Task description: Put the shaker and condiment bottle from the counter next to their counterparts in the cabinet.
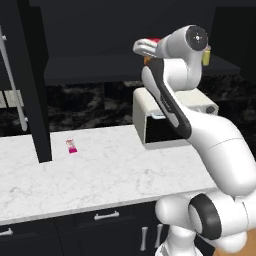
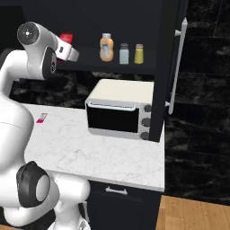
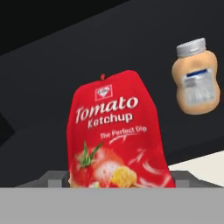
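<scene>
Black cabinet (image 2: 90,18) above veined white marble counter (image 2: 90,148), dark backsplash

Black veined backsplash wall (image 2: 197,90) behind the worktop, dark base drawers (image 1: 107,220) with silver handles (bar type), and apparently wooden floor (image 2: 193,213) at lower right.

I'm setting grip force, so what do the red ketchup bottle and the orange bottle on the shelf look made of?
The ketchup bottle looks like soft glossy plastic: rounded, slightly slumped shoulders and a printed label. The orange bottle looks like smooth translucent plastic with a ribbed grey cap, though glass can't be ruled out. Both are rendered, so this is only a guess.
</scene>
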Robot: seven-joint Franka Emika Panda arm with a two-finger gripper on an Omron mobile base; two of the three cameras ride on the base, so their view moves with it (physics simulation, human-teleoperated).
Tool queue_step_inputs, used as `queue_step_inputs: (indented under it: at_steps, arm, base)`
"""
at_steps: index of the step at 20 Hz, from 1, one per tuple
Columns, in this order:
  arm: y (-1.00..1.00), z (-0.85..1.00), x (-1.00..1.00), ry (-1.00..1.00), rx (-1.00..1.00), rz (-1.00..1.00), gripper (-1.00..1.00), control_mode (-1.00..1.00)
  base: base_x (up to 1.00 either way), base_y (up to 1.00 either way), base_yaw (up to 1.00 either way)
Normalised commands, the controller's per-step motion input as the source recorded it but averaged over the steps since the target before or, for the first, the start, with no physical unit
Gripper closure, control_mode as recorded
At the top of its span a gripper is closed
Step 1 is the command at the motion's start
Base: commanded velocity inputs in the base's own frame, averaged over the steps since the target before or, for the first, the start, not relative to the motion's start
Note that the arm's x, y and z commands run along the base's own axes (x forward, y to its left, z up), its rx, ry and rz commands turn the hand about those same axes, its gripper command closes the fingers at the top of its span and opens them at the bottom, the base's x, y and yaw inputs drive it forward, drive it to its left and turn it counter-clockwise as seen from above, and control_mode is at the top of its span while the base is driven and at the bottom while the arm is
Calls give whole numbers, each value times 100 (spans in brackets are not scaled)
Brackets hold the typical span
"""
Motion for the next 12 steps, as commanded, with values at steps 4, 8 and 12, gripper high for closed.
queue_step_inputs:
  at_steps: [4,8,12]
  arm:
    - [0,19,35,0,-3,0,100,-100]
    - [0,2,39,0,0,-4,100,-100]
    - [0,0,47,0,0,-6,100,-100]
  base:
    - [0,0,0]
    - [0,0,0]
    - [0,0,0]
